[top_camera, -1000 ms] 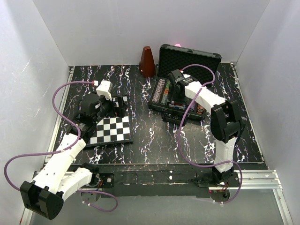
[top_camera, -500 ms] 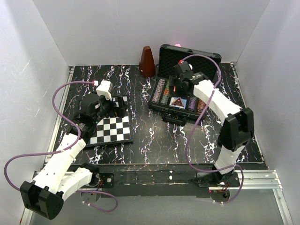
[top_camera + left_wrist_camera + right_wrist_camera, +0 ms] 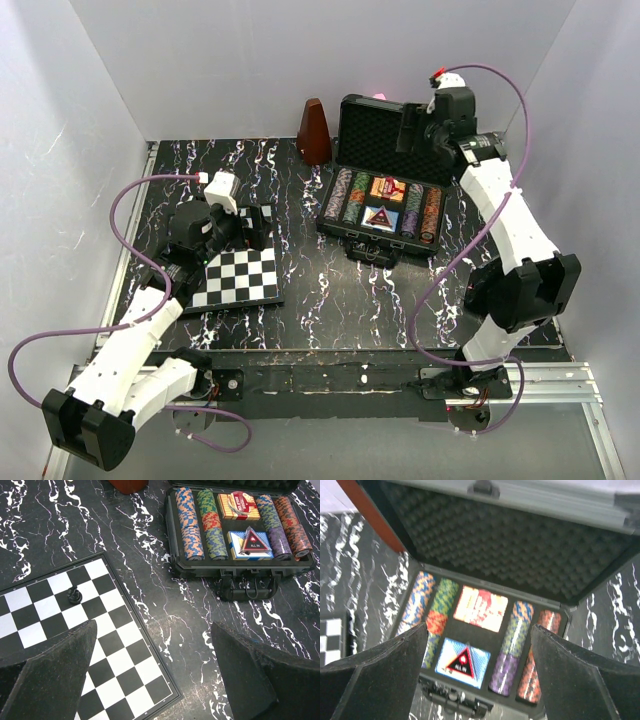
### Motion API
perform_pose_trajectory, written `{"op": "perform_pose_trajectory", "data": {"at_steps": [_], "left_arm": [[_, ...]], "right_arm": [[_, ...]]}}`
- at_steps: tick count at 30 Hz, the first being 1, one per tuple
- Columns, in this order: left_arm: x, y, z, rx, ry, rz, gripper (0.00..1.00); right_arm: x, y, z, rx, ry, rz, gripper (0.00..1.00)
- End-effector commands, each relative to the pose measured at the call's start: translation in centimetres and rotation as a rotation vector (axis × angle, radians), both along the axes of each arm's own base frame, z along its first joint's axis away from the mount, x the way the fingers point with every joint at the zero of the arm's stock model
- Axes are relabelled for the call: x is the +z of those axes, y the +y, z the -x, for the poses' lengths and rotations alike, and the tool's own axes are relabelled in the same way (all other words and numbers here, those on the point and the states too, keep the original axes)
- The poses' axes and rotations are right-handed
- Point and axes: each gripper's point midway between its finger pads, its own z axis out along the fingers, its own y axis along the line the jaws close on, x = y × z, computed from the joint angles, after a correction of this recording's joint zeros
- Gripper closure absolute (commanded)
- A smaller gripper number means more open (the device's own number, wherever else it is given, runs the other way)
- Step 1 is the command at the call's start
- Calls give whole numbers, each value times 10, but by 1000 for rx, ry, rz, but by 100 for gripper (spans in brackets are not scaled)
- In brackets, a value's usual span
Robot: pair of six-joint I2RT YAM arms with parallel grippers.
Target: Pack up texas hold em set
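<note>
Case: my hard case [image 3: 372, 238] sits open, right of centre on the table, chips seated.
Handling: probably heavy and rigid; I'd press the lid [image 3: 370, 125] at its top rim.
Right gripper [image 3: 477, 630]: wide, empty, facing the lid.
Left gripper [image 3: 152, 627]: wide, empty, above the chessboard [image 3: 240, 278].

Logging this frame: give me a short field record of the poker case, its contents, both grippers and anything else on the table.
case: open, lid upright
contents: rows of chips, two card boxes, triangular ALL IN button on the near box
left gripper: open, empty, over the edge of the chessboard
right gripper: open, empty, high above the case
other: one dark piece on the chessboard; brown metronome left of the lid
</note>
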Motion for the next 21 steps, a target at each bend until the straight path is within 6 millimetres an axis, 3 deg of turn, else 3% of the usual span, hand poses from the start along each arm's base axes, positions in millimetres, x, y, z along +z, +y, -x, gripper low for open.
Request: {"op": "perform_pose_trajectory", "data": {"at_steps": [1,4,9,21], "left_arm": [[2,3,0,9,-28,-8,2],[0,4,-1,11,-22,-14,2],[-1,5,-2,17,-21,-24,2],[-4,4,-3,9,-15,-31,2]], "right_arm": [[60,4,-31,108,-230,-151,11],[67,10,-45,214,-249,-233,11],[75,4,-75,220,-275,-241,12],[44,-6,-150,211,-315,-155,12]]}}
